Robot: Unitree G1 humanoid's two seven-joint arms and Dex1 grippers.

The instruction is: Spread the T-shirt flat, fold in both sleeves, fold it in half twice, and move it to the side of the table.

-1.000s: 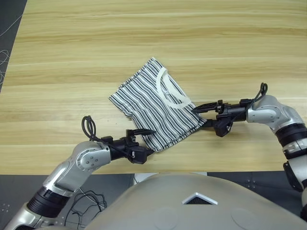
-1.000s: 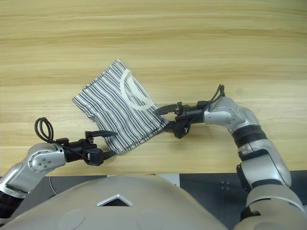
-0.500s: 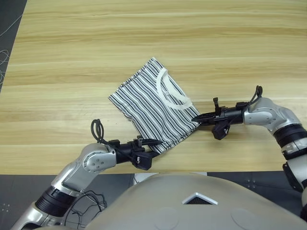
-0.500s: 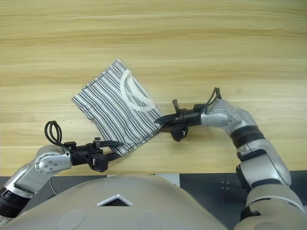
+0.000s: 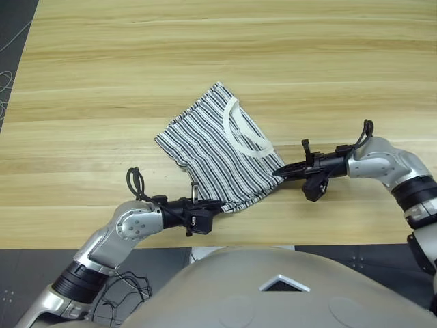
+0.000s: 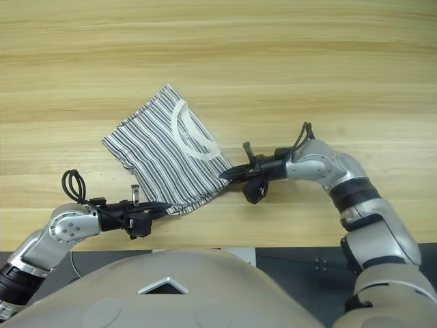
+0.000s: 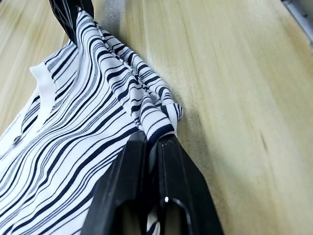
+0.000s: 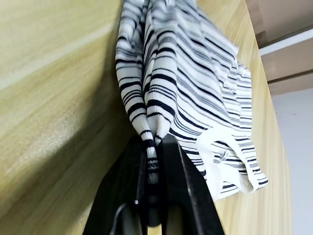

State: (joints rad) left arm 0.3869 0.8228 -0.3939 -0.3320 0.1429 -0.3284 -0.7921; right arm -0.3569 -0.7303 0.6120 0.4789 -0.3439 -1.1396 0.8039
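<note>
A folded black-and-white striped T-shirt with a white neckband lies skewed near the front of the wooden table. My left gripper is shut on the shirt's near corner, the striped hem pinched between its black fingers. At the shirt's right corner my right gripper is shut on a bunch of striped cloth that hangs between its fingers. Both arms lie low over the table's front strip.
The wooden table stretches wide beyond the shirt and to both sides. Its front edge runs just behind my grippers. Dark floor with cables shows past the table's left edge.
My left gripper has slid forward under the shirt's near corner and closed on it. My right gripper has closed on the right corner and stayed there.
</note>
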